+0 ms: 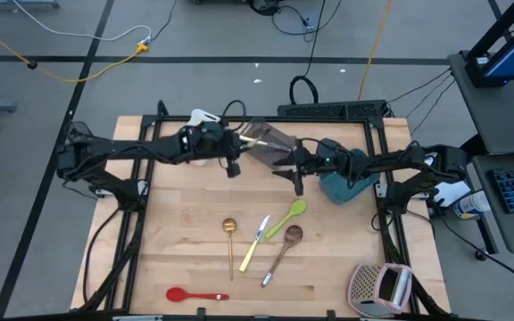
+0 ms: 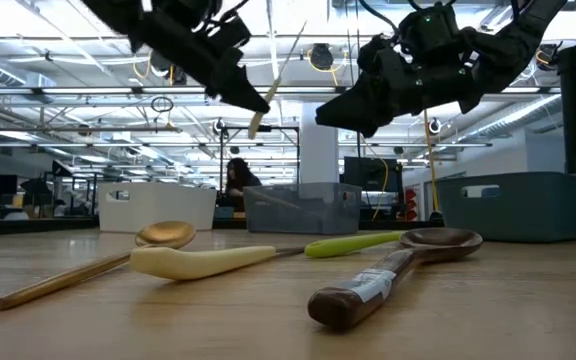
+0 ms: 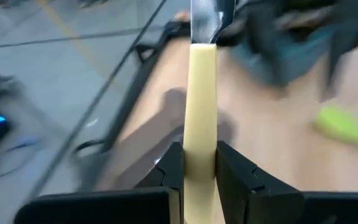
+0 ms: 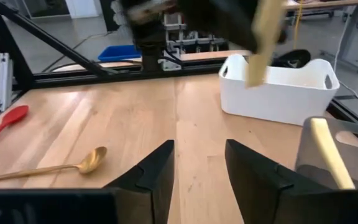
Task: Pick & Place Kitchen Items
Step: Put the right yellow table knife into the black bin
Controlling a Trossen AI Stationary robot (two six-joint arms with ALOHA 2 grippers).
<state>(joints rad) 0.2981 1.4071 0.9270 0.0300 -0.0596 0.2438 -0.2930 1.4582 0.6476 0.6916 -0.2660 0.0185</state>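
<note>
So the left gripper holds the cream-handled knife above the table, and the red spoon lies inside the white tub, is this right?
Not quite. The left gripper does hold the cream-handled knife, but the red spoon lies on the bare table near its front edge, as the high view shows. It is not in the white tub.

Pale matt wooden table [image 1: 186, 259], glossy gold metal ladle [image 1: 229, 234], smooth cream plastic knife handle [image 3: 201, 118], varnished brown wooden spoon [image 2: 388, 270].

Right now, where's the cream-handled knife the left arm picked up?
The knife is clamped in the left gripper, up off the table near its far edge in the high view, between the white tub and the grey tub.
</note>
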